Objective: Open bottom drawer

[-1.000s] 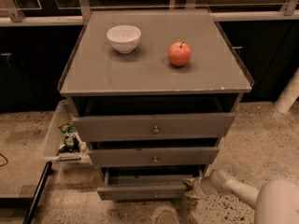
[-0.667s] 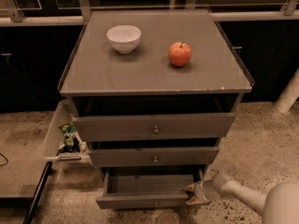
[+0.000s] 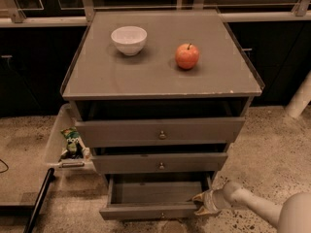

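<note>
The grey cabinet has three drawers. The bottom drawer [image 3: 150,210] is pulled well out, its slim front panel low in the view and its bare inside showing. Its knob sits at the lower edge of the front. My gripper [image 3: 203,204] reaches in from the lower right and sits at the drawer's right front corner, against the front panel's end. The top drawer [image 3: 160,131] and the middle drawer [image 3: 160,162] each stand slightly out.
A white bowl [image 3: 129,39] and a red apple [image 3: 187,56] sit on the cabinet top [image 3: 116,76]. A clear bin [image 3: 68,144] with a small packet stands left of the cabinet. A dark pole [image 3: 39,198] lies at the lower left. A white post [image 3: 300,98] stands right.
The bottom drawer has slid further out toward the camera, showing more of its inside. My gripper has moved forward with its right corner.
</note>
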Controlling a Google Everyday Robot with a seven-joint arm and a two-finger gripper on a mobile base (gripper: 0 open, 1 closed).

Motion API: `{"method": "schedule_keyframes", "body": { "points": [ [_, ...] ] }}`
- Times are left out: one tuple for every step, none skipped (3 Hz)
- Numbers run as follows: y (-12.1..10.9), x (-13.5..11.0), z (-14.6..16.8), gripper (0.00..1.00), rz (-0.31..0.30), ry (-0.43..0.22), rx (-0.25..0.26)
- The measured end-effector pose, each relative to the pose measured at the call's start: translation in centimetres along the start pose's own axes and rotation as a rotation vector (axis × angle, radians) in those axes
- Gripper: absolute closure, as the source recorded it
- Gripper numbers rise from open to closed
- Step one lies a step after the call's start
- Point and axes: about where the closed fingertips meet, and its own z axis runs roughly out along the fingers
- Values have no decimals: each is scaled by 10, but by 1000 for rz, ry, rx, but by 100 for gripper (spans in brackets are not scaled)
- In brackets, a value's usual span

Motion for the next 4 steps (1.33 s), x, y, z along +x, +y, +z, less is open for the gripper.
{"method": "schedule_keyframes", "body": {
  "points": [
    [0,0,0,49,0,0,0],
    [4,2,5,25,13,-1,-15],
    [25,11,21,3,59,-7,-67],
    [28,12,23,0,64,-8,-73]
  ]
}}
